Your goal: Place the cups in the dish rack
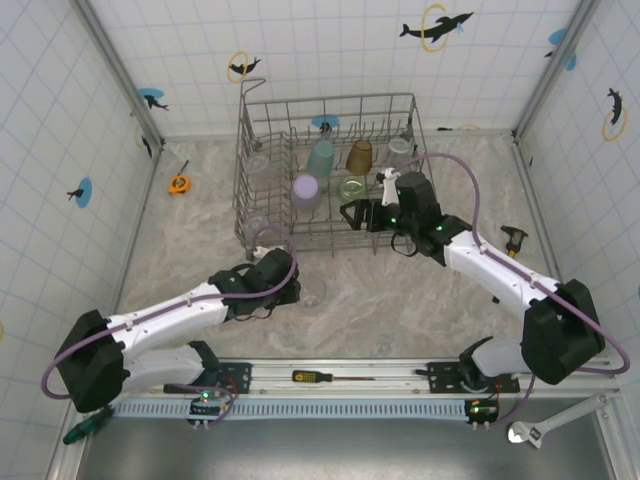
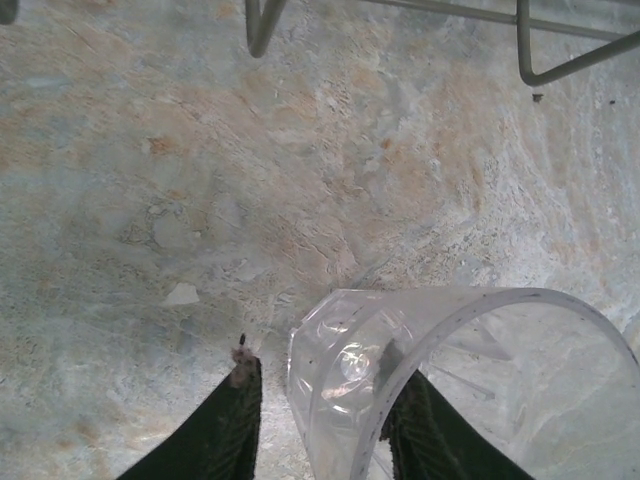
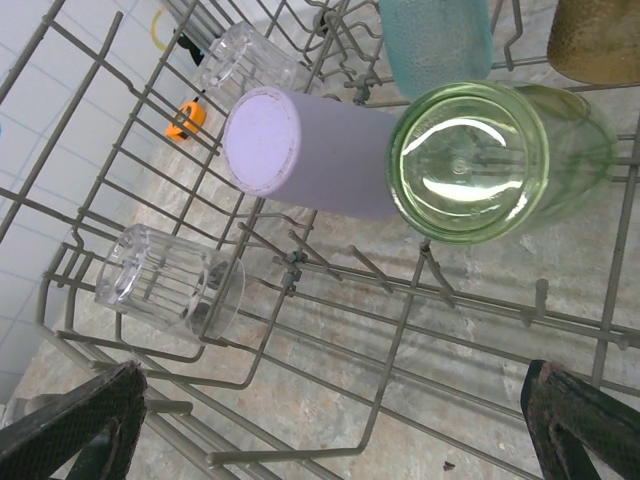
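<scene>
A clear cup (image 2: 450,380) stands upright on the table just in front of the dish rack (image 1: 330,100). My left gripper (image 2: 325,425) straddles its wall: one finger sits inside the mouth, the other outside with a small gap, so the jaws stand open. In the top view this gripper (image 1: 300,290) is beside the cup (image 1: 314,293). My right gripper (image 3: 330,430) hangs open over the rack's front rows (image 3: 400,330), holding nothing. In the rack are a lavender cup (image 3: 310,150), a pale green cup (image 3: 470,165), a teal cup (image 3: 435,40), an amber cup (image 3: 595,40) and clear cups (image 3: 170,280).
An orange tape measure (image 1: 178,184) lies left of the rack. A black-handled tool (image 1: 513,238) lies at the right. A screwdriver (image 1: 310,376) and a wrench (image 1: 545,425) rest by the arm bases. Tiled walls close in three sides.
</scene>
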Robot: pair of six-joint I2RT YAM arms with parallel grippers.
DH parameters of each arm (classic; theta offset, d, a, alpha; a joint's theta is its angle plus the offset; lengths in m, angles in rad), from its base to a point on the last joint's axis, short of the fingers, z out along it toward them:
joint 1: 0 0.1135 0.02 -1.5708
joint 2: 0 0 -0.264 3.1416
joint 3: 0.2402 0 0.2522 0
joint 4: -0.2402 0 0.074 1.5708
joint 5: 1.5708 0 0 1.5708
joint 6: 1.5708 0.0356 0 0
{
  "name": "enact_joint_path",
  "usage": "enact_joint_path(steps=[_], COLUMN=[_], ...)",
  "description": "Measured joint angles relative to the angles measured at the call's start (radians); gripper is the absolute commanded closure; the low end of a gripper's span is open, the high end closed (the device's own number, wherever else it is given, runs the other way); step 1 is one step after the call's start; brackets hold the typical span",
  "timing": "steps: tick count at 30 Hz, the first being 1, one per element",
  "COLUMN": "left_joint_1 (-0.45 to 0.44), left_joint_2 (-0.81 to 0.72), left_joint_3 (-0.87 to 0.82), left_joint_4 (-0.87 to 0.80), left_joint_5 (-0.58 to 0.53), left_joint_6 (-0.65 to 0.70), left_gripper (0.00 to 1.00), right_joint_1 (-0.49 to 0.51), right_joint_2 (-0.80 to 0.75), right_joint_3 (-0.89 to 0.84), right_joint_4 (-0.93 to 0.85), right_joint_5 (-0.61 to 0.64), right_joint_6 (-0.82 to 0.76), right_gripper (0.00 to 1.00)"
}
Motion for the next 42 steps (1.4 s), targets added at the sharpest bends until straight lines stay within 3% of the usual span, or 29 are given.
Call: enact_joint_path(steps=[3,8,20,42], left_joint_1=[-0.002,-0.007,-0.008,-0.008], left_joint_2=[0.021,0.037,0.026,0.045], left_joint_3=[-0.005,-0.008,0.013,0.266], left_joint_4=[0.015,0.024,0.021,-0.008], left_joint_5=[0.011,0.019,0.015,0.062], left_joint_6=[0.003,0.005,0.010,0.051], left_gripper=[0.75,1.00,1.00,1.00], right_joint_1=[-0.009,-0.013,-0.032,-0.094], right_joint_2=[-0.003,-0.010,-0.040,-0.094], right_joint_3=[-0.004,-0.018,-0.048,-0.079], right_joint_4=[0.010,0.016,0.027,0.060], right_joint_5=[0.000,0.000,-0.001,-0.054], right_joint_6=[0.009,0.018,0.028,0.056], right_gripper=[0.00,0.00,0.00,0.00])
